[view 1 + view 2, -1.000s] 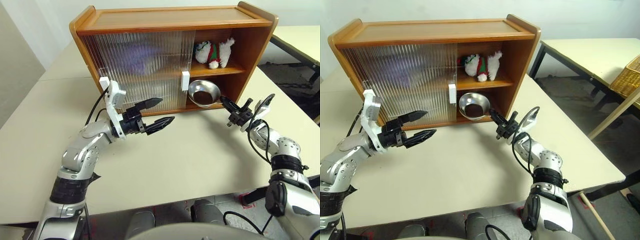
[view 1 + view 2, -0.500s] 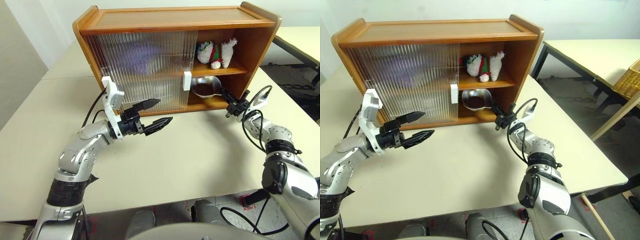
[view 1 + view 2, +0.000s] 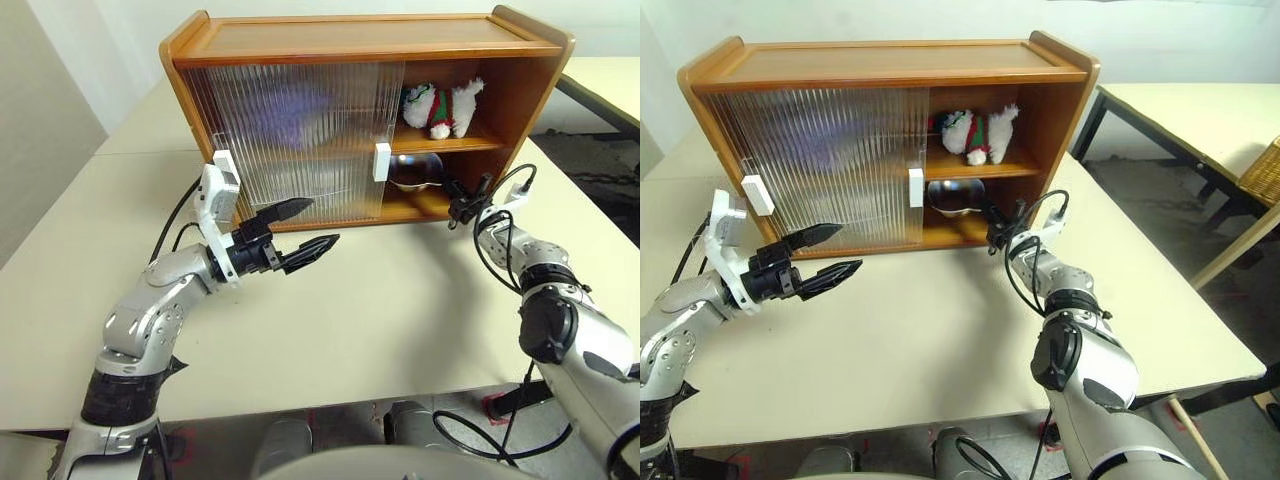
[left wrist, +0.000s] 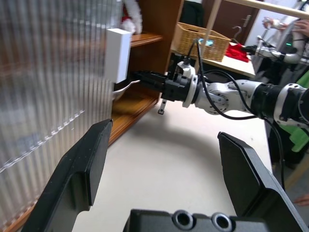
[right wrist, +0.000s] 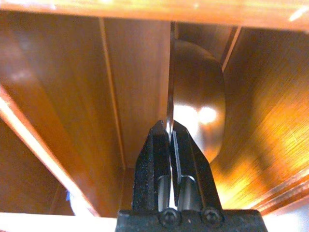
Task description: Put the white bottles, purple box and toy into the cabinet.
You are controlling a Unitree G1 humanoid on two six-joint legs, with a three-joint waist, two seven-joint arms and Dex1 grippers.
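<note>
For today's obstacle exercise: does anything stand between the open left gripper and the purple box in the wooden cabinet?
Yes. The ribbed clear sliding doors are closed across the orange-brown wooden cabinet on that side, and the soft lavender-purple box shows only as a blur behind them. The left gripper hangs open over the table, in front of those doors.

Cabinet (image 3: 350,35) glossy wood – ribbed clear doors (image 3: 290,140); bowl (image 5: 195,111) shiny metal.

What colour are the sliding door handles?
White handles, clearest in the left eye view.
</note>
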